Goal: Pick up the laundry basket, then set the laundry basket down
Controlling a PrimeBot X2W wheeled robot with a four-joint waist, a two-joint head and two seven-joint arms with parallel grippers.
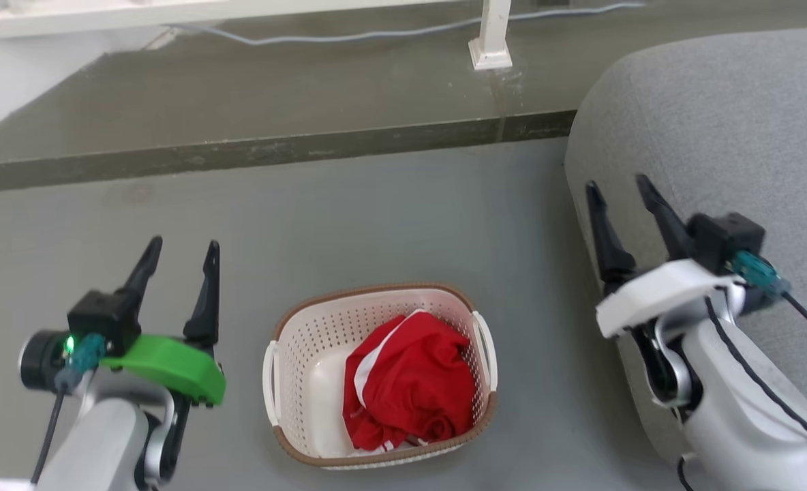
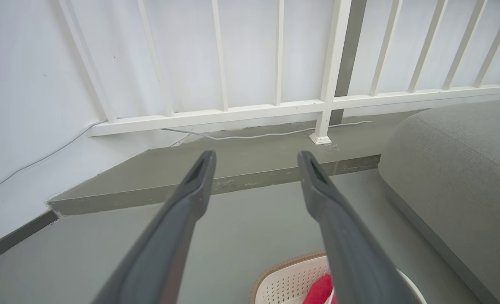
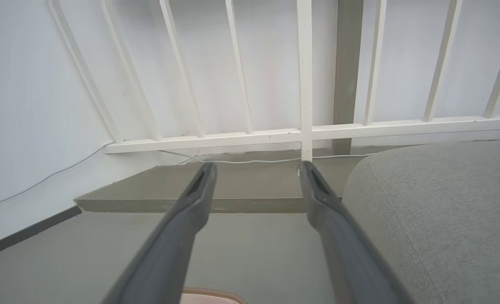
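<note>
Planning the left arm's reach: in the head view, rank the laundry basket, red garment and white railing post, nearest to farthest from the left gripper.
1. laundry basket, on the floor just right of the left gripper.
2. red garment, in the basket's right half.
3. white railing post, far ahead on the raised step.

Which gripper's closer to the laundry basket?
Left. The left gripper is just left of the laundry basket; the right gripper is farther off to its right, by the grey sofa.
</note>
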